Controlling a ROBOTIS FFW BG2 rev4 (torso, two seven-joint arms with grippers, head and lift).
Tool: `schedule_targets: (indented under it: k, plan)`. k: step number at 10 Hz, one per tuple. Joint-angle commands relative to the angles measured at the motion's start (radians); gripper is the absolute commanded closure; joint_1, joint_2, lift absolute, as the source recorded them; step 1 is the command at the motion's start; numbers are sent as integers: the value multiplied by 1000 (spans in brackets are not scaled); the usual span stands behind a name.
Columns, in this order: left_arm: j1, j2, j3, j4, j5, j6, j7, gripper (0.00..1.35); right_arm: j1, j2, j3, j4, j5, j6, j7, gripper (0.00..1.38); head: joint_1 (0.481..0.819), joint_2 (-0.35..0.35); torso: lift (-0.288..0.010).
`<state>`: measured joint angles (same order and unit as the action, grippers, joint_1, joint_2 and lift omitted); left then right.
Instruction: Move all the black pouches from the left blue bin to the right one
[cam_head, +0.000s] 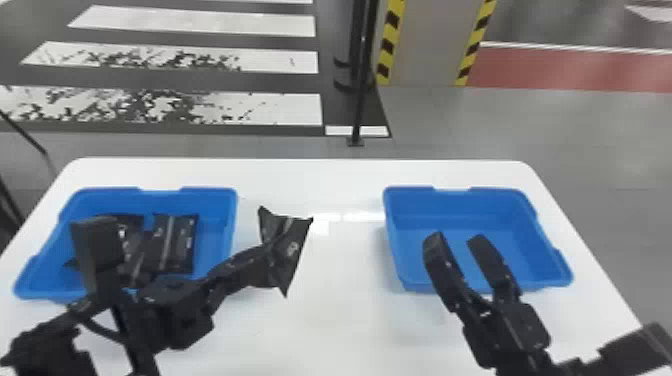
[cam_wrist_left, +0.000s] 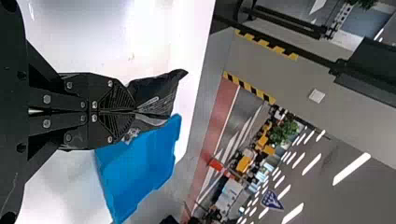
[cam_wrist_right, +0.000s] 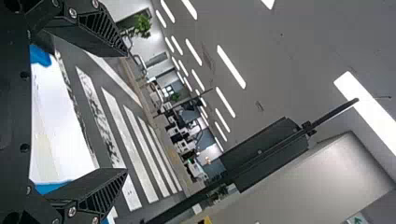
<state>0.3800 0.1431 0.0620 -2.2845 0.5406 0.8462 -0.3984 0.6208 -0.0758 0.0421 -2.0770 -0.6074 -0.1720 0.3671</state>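
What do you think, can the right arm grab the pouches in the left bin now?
Probably not: the left arm partly blocks that bin, the left pincer holds another pouch between, and the right pincer is by the other bin.

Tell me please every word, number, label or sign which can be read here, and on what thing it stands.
No words or numbers can be read with certainty.
Black pouch in the left gripper: pale marks, too small to read.
Pouches in the left blue bin: pale marks, also too small.
Blue shield-shaped sign in the background: no readable text.
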Motion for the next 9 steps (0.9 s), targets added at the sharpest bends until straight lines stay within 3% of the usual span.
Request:
schedule_targets:
  k: [1,2,7,8,9]
  plan:
    - [5,9,-62,-14,34,1,-2,1213,-49,-27,58,24,-65,37,0,144,695,-103,-140]
    - [-2,13,-98,-21,42,-4,-4,1213,-71,-39,88,49,-106,42,-2,144,695,-107,-140]
    - [-19,33,-196,-34,108,-12,-4,1211,-128,-67,137,83,-138,96,-11,153,695,-152,-140]
    - [-24,35,-206,-34,114,-9,-4,1211,-130,-68,145,83,-150,103,-11,202,695,-157,-140]
    - [-24,36,-208,-34,116,-7,-4,1211,-132,-70,149,85,-164,115,-11,536,695,-160,-140]
